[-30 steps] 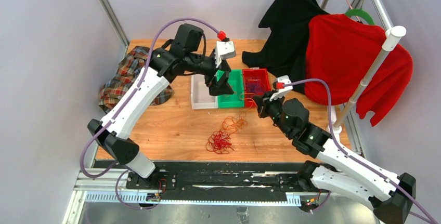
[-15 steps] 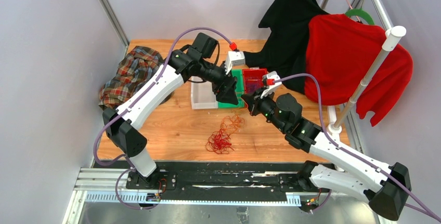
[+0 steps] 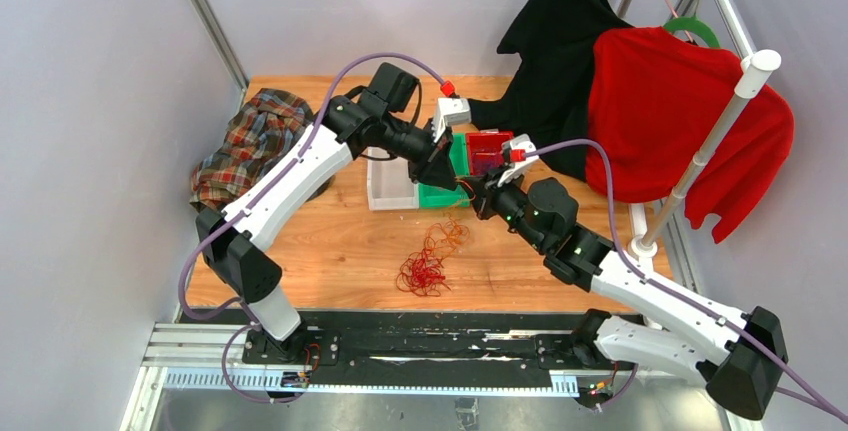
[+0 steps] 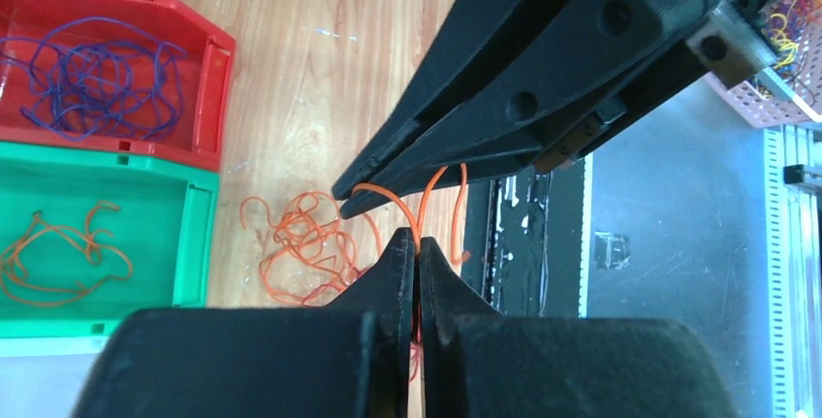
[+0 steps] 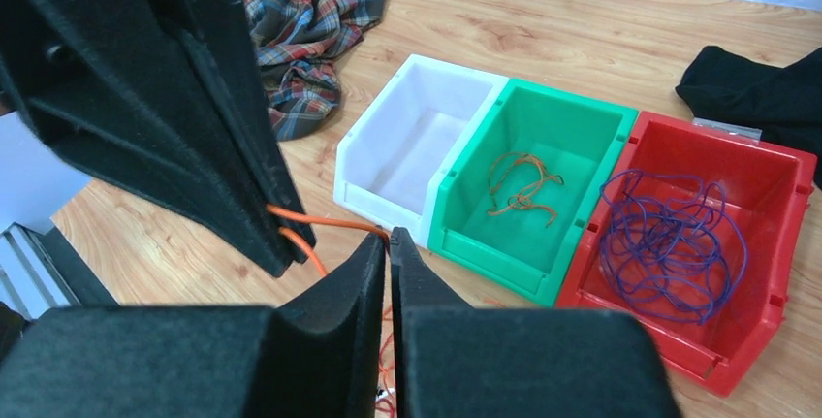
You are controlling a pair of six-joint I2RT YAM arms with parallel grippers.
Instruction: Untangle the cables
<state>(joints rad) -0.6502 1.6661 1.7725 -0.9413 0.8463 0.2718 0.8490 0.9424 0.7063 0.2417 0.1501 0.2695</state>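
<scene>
The left end effector (image 4: 417,243) is clenched, its fingertips pressed together on a thin orange wiry cable (image 4: 386,195) that emerges from between them. The right end effector (image 5: 389,237) is likewise clenched on this orange cable, which spans the short gap between the two tips. Both are raised above the wooden counter (image 3: 340,241) and stand close together, tip towards tip, at the near side of a row of bins. Below them on the counter lies a loose tangle of red and orange cables (image 3: 428,266), with orange loops on its far side and a denser red knot on its near side. Beyond stand three open plastic bins, side by side and touching: a white bin (image 5: 407,137), a green bin (image 5: 582,146) holding a few curled orange strands (image 5: 519,185), and a red bin (image 5: 775,205) holding looping purple-blue strands (image 5: 669,234). A crumpled plaid cloth (image 3: 255,141) lies at the counter's far left. A black garment (image 3: 560,41) and a red garment (image 3: 680,111) hang at the far right.
</scene>
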